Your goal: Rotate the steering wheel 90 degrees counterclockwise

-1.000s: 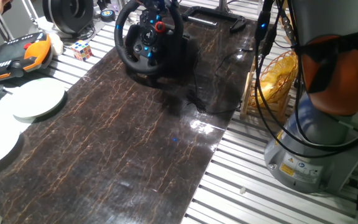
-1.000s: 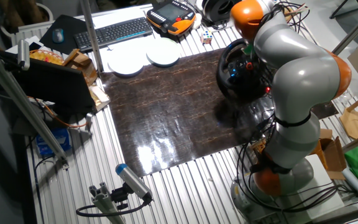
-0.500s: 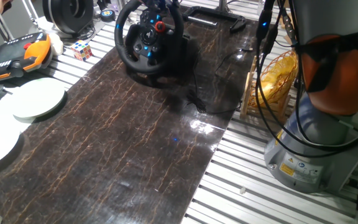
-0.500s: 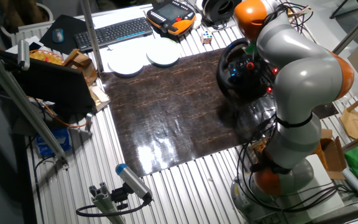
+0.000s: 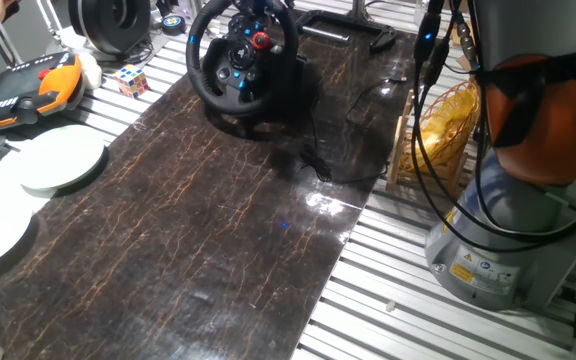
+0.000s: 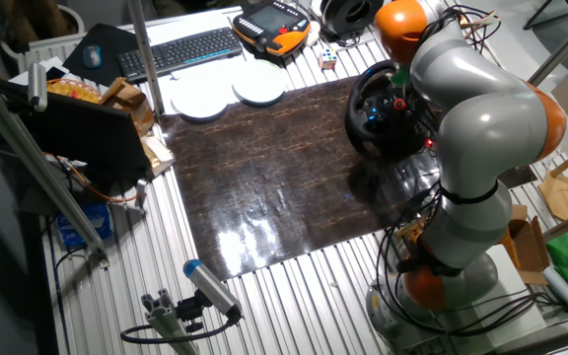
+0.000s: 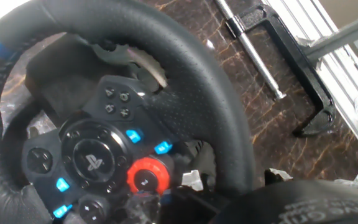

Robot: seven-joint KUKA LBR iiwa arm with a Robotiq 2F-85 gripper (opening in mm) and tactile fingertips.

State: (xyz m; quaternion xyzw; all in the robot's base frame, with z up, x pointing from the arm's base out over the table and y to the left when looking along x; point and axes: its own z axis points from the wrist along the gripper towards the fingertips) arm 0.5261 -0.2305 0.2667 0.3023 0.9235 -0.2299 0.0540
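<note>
Here, one fixed view: the wheel (image 5: 241, 55) stands tilted on its base at the far end of the dark marbled surface (image 5: 218, 230), hub lit with a red knob and blue lights. A blue mark sits on the rim's upper left. The arm (image 5: 528, 120) rises at the right; the pincer is not visible here. Pale plates (image 5: 63, 160) lie well apart to the left, with a colour cube (image 5: 133, 80) near the surface's edge.

The other fixed view: the wheel (image 6: 383, 113) sits at the far right corner of the surface (image 6: 274, 177), with the grey arm (image 6: 471, 108) bent over it and hiding the rim's upper part. The pincer itself is hidden behind the arm's joints, so whether it is spread or closed I cannot tell.

Hand view: the rim (image 7: 185, 81) fills the frame, very close, hub buttons below it. No fingers show clearly, so the grip cannot be read. A black clamp (image 7: 291, 74) lies on the surface beyond.

Handling, as a judgement: the rim is thick, stiff and padded with a textured skin, so it should give good friction. The base looks heavy, and the shaft likely resists turning. Best hold is across the rim near the top, pushing toward the rim's left.
</note>
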